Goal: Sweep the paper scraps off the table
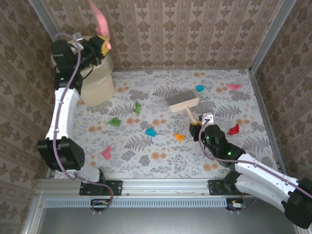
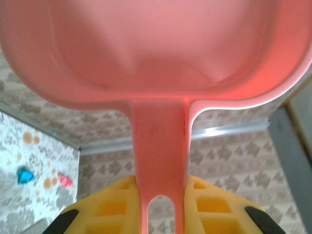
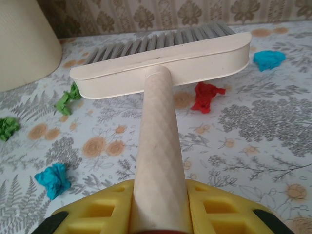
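those paper scraps [image 1: 150,132] mid-frame look featherlight, so push, don't grab; right gripper [image 3: 158,212] pinches the brush handle [image 3: 156,146], left gripper [image 2: 161,207] the dustpan handle [image 2: 160,146], upper left.

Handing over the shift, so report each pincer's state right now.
Left pincer: shut on the pink dustpan, gripped by its handle.
Right pincer: shut on the brush, gripped by its handle.

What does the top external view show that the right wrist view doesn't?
Top external adds the left gripper shut on the pink dustpan, raised at the back-left corner, plus an orange scrap. Right wrist adds a red scrap lying close beside the brush head. Both share the right gripper shut on the brush, the bin, green scraps and the table.
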